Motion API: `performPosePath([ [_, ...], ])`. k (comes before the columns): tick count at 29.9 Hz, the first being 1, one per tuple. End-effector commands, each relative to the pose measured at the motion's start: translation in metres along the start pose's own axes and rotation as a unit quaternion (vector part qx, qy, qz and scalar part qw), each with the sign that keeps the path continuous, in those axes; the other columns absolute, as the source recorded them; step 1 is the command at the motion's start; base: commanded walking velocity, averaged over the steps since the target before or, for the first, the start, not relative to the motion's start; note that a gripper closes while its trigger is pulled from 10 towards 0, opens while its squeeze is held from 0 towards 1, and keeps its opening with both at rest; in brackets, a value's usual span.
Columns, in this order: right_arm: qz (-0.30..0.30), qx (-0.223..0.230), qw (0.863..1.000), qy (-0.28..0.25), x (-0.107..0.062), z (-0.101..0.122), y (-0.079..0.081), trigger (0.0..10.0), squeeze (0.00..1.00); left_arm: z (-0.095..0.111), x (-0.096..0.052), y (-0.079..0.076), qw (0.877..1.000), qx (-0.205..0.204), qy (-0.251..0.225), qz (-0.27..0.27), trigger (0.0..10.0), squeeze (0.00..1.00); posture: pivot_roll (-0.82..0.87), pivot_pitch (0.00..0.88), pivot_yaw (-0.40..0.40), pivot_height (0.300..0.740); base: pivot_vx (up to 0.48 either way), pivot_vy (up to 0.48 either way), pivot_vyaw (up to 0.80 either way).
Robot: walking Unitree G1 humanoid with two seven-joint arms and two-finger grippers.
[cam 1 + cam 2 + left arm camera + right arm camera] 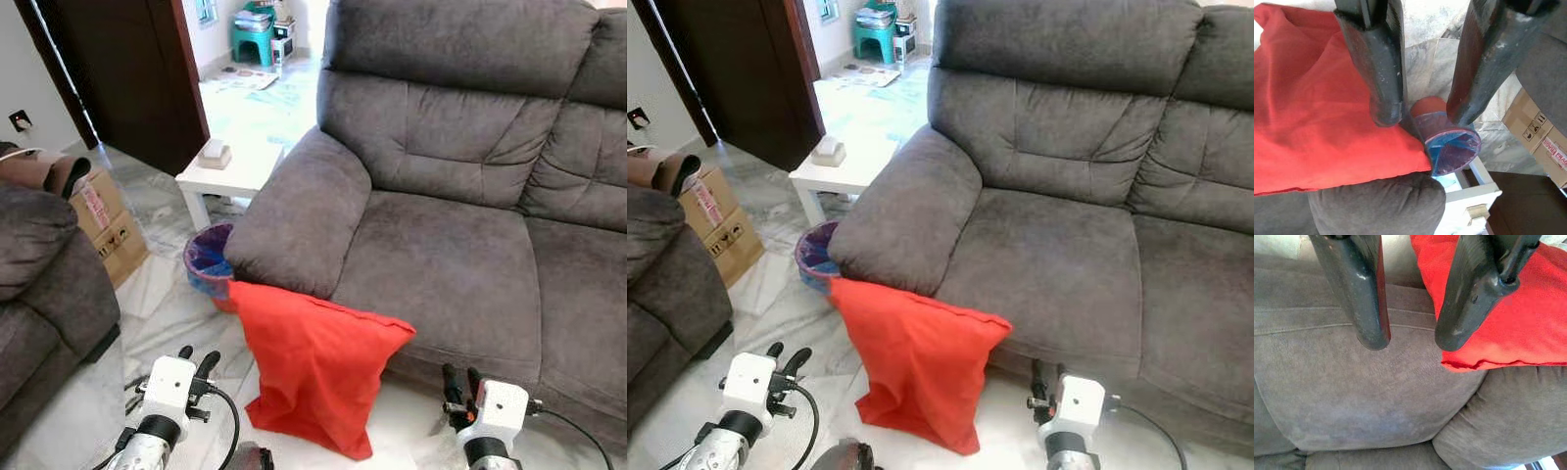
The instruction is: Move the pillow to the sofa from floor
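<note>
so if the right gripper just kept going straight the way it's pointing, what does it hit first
Most likely the sofa: the right gripper, fingers open, points at the grey front of the seat cushion. The red pillow lies just beside that line, behind one finger, so it might brush the pillow's edge; depth is hard to judge.

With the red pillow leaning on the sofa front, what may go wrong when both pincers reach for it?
1. The pillow is soft and slumped, standing on the floor against the sofa; the left pincer and right pincer, both open, may pinch only loose cloth, so it sags or slips.
2. The waste bin stands close beside the pillow's upper corner; the left arm could knock it.
</note>
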State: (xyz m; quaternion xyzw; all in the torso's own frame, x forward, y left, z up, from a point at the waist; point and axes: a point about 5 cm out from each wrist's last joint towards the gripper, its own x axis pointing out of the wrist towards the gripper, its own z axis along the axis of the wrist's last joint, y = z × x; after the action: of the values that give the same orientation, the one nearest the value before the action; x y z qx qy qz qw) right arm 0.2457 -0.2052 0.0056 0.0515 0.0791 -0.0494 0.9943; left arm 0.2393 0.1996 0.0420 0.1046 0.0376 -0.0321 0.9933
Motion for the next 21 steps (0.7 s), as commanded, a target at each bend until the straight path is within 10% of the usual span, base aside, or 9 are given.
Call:
performPosePath([
  [1,-0.002,0.004,1.000,0.010,-0.0027,-0.0048,-0.0002,10.0,0.00,-0.0008,-0.0020,0.0028,1.000,0.000,0.002,0.006,10.0,0.00,0.02,0.129,0.039,0.636,0.000,0.000,0.00],
  [21,0.012,0.012,1.000,0.005,-0.0020,-0.0048,0.0061,10.0,0.00,-0.0008,-0.0022,0.0064,1.000,0.006,0.004,0.010,10.0,0.00,0.02,0.127,0.044,0.636,0.156,0.000,0.00],
])
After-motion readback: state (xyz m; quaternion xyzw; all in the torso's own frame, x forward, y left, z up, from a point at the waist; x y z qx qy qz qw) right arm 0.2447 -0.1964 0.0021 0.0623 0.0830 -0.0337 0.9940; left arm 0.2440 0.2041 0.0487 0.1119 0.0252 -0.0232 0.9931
